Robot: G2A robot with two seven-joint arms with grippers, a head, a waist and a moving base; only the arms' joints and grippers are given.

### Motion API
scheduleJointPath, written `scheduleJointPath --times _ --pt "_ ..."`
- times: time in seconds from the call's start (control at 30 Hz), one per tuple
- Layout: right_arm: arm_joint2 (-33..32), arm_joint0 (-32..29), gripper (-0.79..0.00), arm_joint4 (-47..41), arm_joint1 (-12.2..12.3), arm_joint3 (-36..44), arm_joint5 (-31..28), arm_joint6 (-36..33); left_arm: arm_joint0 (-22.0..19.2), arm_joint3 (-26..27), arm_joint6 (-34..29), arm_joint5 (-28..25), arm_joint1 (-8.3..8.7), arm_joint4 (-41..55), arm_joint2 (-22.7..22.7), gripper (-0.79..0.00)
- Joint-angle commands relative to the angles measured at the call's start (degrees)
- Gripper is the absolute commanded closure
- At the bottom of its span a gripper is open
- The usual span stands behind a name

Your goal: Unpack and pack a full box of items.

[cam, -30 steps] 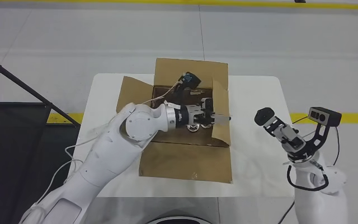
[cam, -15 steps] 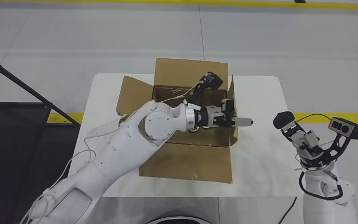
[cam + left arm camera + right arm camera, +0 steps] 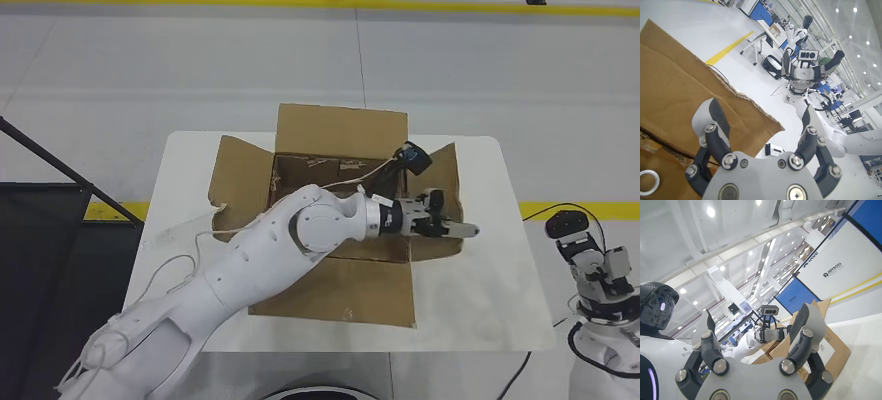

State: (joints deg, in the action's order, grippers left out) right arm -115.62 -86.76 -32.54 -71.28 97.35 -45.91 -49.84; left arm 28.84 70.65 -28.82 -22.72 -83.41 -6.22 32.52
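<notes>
White desk [image 3: 470,300] w/ brown cardboard box [image 3: 300,175] sitting mid-desk, toward the far edge, top open. All 4 flaps are out: far flap [image 3: 342,128] stands up, L flap [image 3: 238,172] splays to the robot's L, near flap [image 3: 335,290] lies flat on the desk toward the robot, R flap [image 3: 447,180] leans outward to the R, torn along its edge. Contents mostly hidden in the top view by the arm.

L arm stretches across the open box from the L side. L hand [image 3: 455,228] is at the box's R side, over the R flap, fingertips past the flap's edge. L wrist view: L hand [image 3: 761,106] released, fingers spread wide, nothing btwn them; one finger [image 3: 718,115] in front of the flap's inner face, can't tell if touching.

R hand [image 3: 585,250] is off the desk's R edge, well apart from the box, raised. R wrist view: R hand [image 3: 756,311] released too, fingers wide, empty.

Small silver ring [image 3: 648,182] lies inside the box, near the L hand.
</notes>
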Motion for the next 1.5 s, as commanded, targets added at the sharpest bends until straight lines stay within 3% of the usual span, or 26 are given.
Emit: scheduleJointPath --times 0.0,0.47,0.6,0.7,0.8,0.93,1.1,1.23,1.47 --pt "0.0 0.0 -0.785 0.0 0.0 0.0 0.0 -0.1 -0.7 -1.7 -0.4 0.3 -0.89 0.0 -1.1 -0.785" --pt "0.0 0.0 -0.785 0.0 0.0 0.0 0.0 -0.1 -4.2 -11.5 -3.3 2.7 -6.34 1.1 -4.8 -0.785" --pt "0.0 0.0 -0.785 0.0 0.0 0.0 0.0 -0.1 -4.5 -11.0 -2.7 0.8 -6.75 1.4 -3.5 -0.785" --pt "0.0 0.0 -0.785 0.0 0.0 0.0 0.0 -0.1 -4.4 -8.7 -2.1 -0.5 -6.03 0.2 -0.8 -0.785" --pt "0.4 0.5 -0.785 1.9 0.1 2.1 1.0 1.6 -3.2 -4.7 -1.6 -0.9 -4.36 -2.2 3.4 -0.785" --pt "1.8 2.0 -0.785 4.9 0.4 4.3 3.2 1.7 1.7 5.2 -2.4 0.0 -1.02 -6.3 11.7 -0.785" --pt "4.7 5.4 -0.785 9.0 0.9 6.3 6.6 0.7 12.7 22.5 -6.3 1.6 3.30 -11.2 24.5 -0.785" --pt "7.4 8.5 -0.785 14.7 1.4 6.4 10.5 -0.6 22.1 34.6 -8.9 1.9 5.71 -12.7 34.4 -0.785" --pt "13.3 12.8 -0.785 25.7 1.9 4.7 15.6 -0.1 36.3 46.2 -10.5 -1.5 8.27 -10.4 49.3 -0.785"
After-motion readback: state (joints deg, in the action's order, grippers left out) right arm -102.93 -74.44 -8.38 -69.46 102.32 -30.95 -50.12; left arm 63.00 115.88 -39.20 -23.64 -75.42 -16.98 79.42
